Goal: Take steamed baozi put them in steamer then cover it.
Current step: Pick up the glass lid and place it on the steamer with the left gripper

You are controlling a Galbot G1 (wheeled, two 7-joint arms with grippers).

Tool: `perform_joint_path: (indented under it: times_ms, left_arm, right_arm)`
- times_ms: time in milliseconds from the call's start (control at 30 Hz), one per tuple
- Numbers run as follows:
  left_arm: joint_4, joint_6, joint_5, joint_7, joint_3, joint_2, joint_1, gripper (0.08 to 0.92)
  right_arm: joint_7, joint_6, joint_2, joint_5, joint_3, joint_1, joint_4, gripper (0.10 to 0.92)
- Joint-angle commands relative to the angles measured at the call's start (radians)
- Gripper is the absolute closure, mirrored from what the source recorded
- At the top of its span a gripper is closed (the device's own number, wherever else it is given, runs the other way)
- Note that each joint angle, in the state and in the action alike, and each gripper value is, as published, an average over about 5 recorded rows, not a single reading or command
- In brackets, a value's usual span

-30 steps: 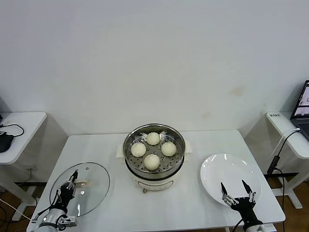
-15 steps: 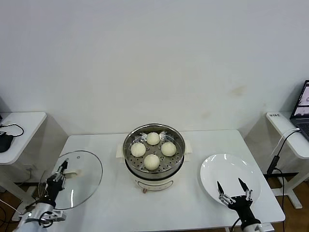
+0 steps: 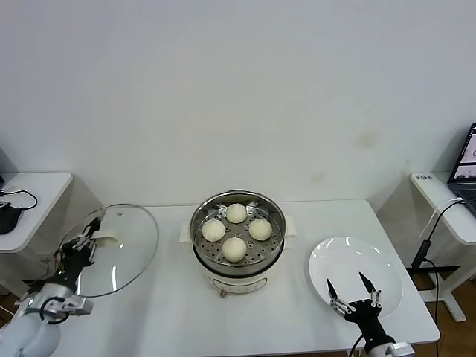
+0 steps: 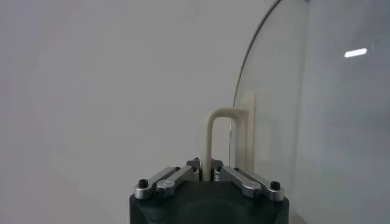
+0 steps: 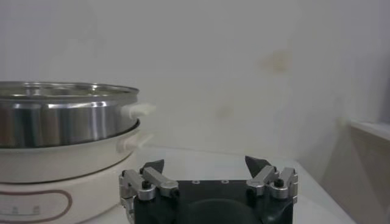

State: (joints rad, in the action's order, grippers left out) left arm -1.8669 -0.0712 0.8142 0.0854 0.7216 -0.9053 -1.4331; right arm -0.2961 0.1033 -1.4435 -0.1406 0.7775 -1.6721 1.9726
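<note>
Several cream-white baozi (image 3: 234, 248) sit on the perforated tray of the shiny steamer (image 3: 274, 236) at the table's middle; its steel wall (image 5: 61, 122) shows in the right wrist view. The glass cover (image 3: 123, 256) hangs tilted in the air over the table's left edge, left of the steamer. My left gripper (image 3: 88, 241) is shut on its cream bar handle (image 4: 214, 131), the jaws pinching the thin bar. My right gripper (image 3: 351, 288) stands open over the near edge of the white plate, its fingertips (image 5: 152, 165) wide apart with nothing between them.
An empty white plate (image 3: 357, 262) lies right of the steamer. Small side tables stand at the left (image 3: 30, 190) and right (image 3: 446, 201), the right one with a laptop (image 3: 466, 160). A black cable (image 3: 430, 242) hangs at the right. A wall is close behind the table.
The left gripper has lifted the cover off the table's front left, up and back, tilting it. The right gripper has drawn slightly to the left, still open.
</note>
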Motion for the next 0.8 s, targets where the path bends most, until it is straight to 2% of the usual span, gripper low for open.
perform_joint_path:
  times_ms: [33, 167, 333, 600, 800]
  left_arm:
    - [-0.204, 0.27, -0.043, -0.168, -0.328, 0.092, 0.229, 0.844]
    - [-0.176, 0.369, 0.016, -0.215, -0.493, 0.071, 0.379, 0.844]
    - [-0.15, 0.453, 0.141, -0.291, -0.621, -0.014, 0.51, 0.844]
    - [-0.12, 0.513, 0.359, -0.45, -0.727, -0.129, 0.601, 0.844]
    - [-0.083, 0.546, 0.415, -0.501, -0.794, -0.212, 0.65, 0.844]
  right_arm:
    - [-0.003, -0.006, -0.005, 0.034, -0.002, 0.007, -0.002, 0.203]
    - [-0.006, -0.01, -0.02, 0.069, -0.001, 0.014, -0.009, 0.202]
    - [-0.007, -0.014, -0.038, 0.132, 0.001, 0.019, -0.019, 0.203]
    - [-0.007, -0.01, -0.059, 0.203, -0.016, 0.042, -0.057, 0.203]
    - [-0.008, -0.01, -0.065, 0.219, -0.031, 0.044, -0.07, 0.203]
